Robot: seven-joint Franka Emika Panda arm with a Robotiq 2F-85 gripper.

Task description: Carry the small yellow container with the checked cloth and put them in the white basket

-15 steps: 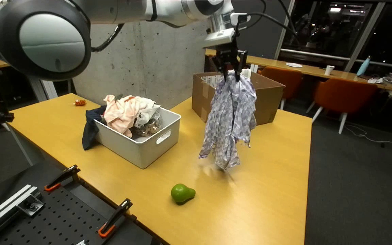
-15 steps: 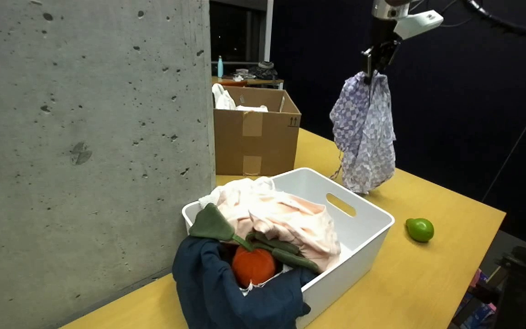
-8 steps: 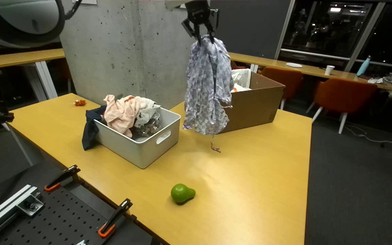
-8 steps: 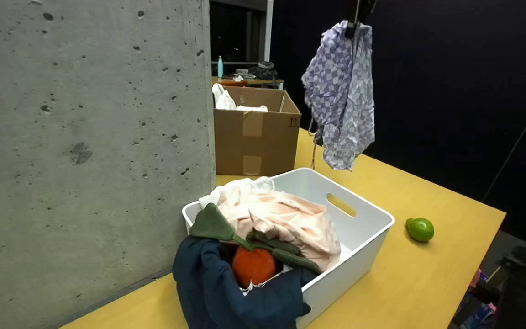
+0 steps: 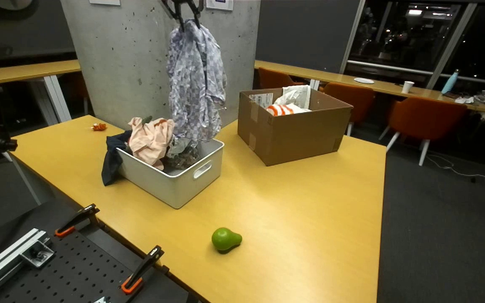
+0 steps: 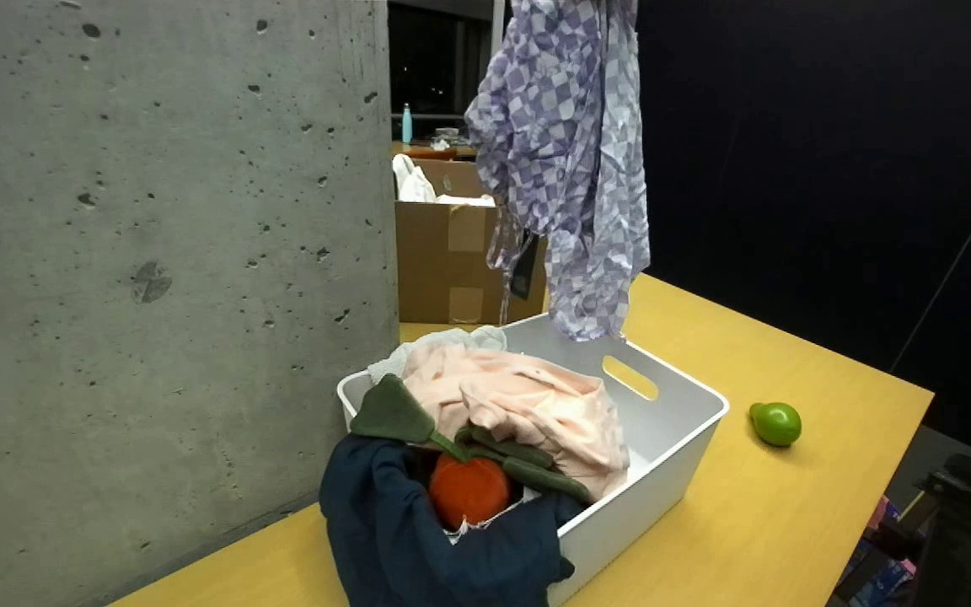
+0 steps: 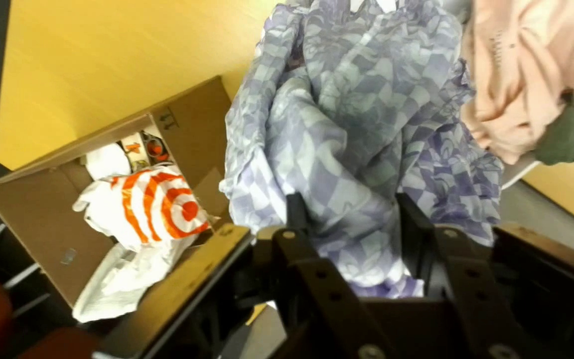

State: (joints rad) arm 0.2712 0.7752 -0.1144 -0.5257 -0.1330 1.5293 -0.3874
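The purple-and-white checked cloth (image 5: 196,84) hangs from my gripper (image 5: 190,26), whose fingers close on its bunched top. It also hangs in an exterior view (image 6: 565,126), where the gripper is above the frame. In the wrist view, cloth fills the space between the gripper's fingers (image 7: 352,209), held fairly wide apart by the bunch. The small yellow container does not show; whether the cloth hides it I cannot tell. The white basket (image 5: 158,185) stands on the table, also in an exterior view (image 6: 662,506). The cloth's lower end hangs at the basket's far side, about rim height.
The basket holds a peach cloth (image 6: 536,396), an orange ball (image 6: 469,491) and green soft pieces; a dark blue cloth (image 6: 418,539) drapes over its edge. A cardboard box (image 5: 305,139) stands behind. A green pear (image 5: 225,239) lies in front. A concrete pillar (image 5: 137,71) rises beside the basket.
My gripper has lifted the checked cloth higher and carried it, in both exterior views, leftward from near the cardboard box to over the basket's far part.
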